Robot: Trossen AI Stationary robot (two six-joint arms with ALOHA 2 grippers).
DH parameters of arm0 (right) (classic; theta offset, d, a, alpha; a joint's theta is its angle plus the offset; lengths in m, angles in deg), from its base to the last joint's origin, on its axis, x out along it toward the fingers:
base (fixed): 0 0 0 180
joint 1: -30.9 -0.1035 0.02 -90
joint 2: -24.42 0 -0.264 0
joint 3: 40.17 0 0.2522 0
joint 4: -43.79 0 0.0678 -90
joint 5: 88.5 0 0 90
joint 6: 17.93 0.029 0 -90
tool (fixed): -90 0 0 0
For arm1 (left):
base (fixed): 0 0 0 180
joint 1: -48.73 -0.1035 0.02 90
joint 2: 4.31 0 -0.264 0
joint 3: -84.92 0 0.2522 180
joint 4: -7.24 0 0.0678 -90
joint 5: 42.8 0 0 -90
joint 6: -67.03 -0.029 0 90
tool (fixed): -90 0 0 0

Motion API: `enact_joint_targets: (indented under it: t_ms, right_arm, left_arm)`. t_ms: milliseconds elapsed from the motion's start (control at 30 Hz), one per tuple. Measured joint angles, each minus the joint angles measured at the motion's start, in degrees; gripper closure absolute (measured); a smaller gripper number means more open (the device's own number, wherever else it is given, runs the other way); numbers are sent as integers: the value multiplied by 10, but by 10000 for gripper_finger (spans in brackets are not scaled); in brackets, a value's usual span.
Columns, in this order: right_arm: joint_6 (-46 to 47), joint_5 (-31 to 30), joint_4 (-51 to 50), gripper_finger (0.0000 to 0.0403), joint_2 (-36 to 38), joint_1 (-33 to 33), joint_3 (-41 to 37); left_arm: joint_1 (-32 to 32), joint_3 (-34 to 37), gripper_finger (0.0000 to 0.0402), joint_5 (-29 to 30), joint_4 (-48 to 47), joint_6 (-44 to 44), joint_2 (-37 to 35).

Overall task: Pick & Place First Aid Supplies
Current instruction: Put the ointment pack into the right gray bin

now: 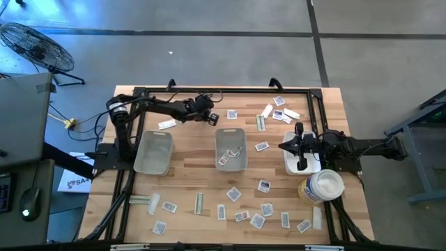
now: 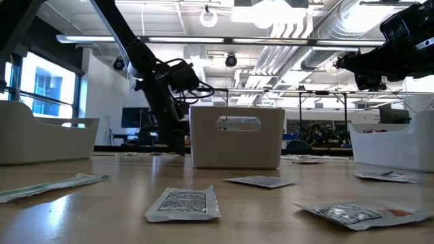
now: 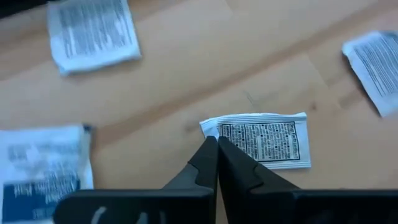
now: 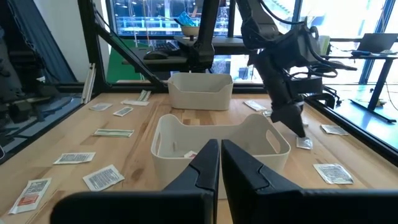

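Scattered sachets [image 2: 183, 203] lie untouched while the left gripper [image 3: 217, 144], fingers together, pinches a far sachet's [image 3: 264, 139] edge; next, lifting toward the middle tray [image 1: 231, 149].

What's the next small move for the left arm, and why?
Probably lift straight up a little. The left gripper has its jaws shut at the edge of a white sachet lying flat on the table; a short lift would show whether the pinch holds before carrying it to the middle tray.

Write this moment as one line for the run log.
left gripper: shut at edge of sachet, far side of table | right gripper: shut, waiting over white tray
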Motion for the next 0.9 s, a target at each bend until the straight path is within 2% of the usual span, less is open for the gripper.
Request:
enact_joint_targets:
  t_ms: [100,367,567,733,900]
  right_arm:
    - [0,0,0,391,0,0,0]
    - [0,0,0,391,0,0,0]
    - [0,0,0,391,0,0,0]
    - [0,0,0,391,0,0,0]
    - [0,0,0,391,0,0,0]
  left_arm:
    - [10,1,401,-1,-18,-5,-22]
    - [53,0,401,64,-55,-33,-113]
    - [90,0,401,85,-93,-51,-189]
    - [144,-1,401,86,-87,-80,-229]
    - [204,-1,401,86,-64,-110,-235]
